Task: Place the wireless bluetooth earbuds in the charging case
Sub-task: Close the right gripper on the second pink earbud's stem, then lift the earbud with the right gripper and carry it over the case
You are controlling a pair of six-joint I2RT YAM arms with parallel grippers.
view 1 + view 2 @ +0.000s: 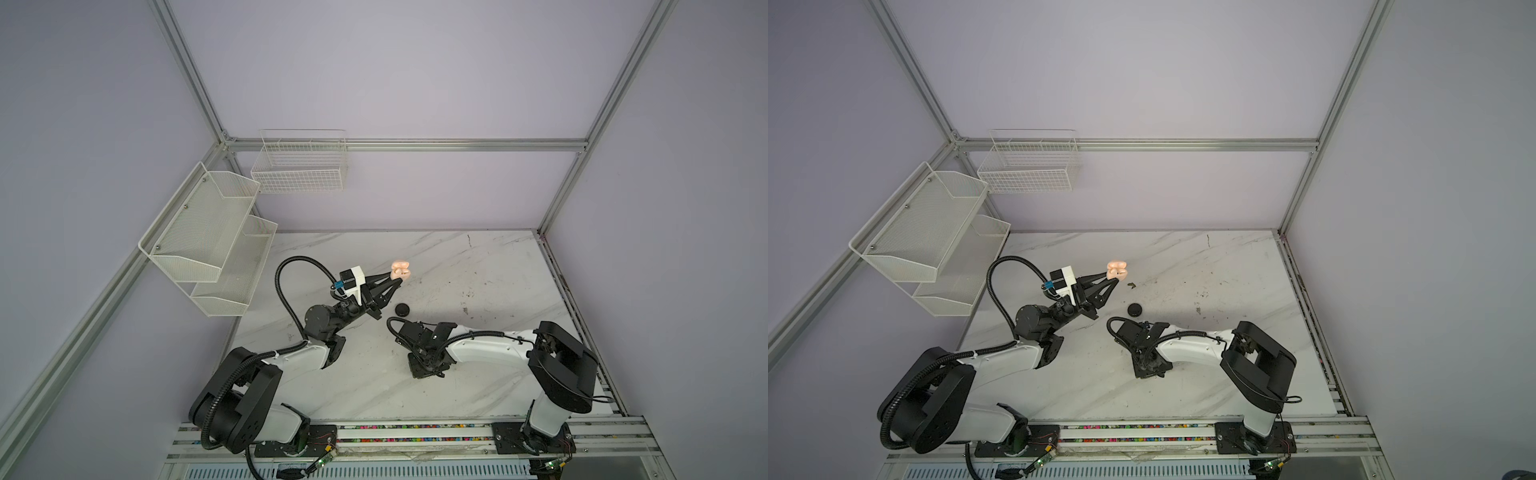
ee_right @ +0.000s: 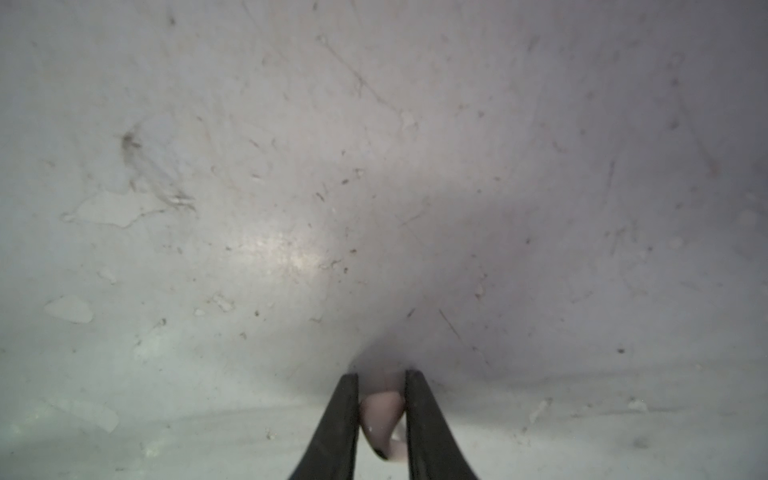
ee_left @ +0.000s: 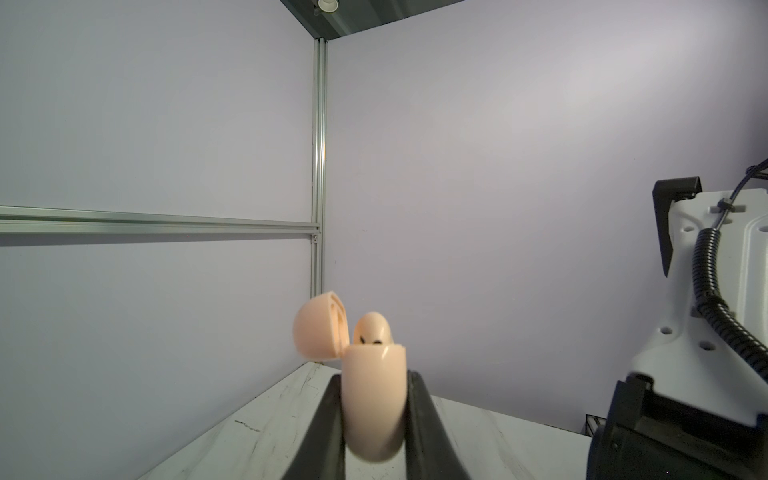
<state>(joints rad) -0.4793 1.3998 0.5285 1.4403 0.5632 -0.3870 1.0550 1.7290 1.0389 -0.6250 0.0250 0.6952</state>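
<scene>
Holding the open pink case (image 3: 372,415) aloft, clamped in your left gripper (image 3: 375,382) with one bud (image 3: 372,328) seated, you have the second bud (image 2: 382,415) between the open fingers of your right gripper (image 2: 382,374) at the table (image 2: 249,208), not yet inserted; the black case (image 1: 402,308) sits closed.

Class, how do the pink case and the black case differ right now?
The pink case is held by the left pincer; the black case lies on the table, ungripped. The pink case's lid stands open with an earbud inside; the black case looks shut. Both are small and rounded.
</scene>
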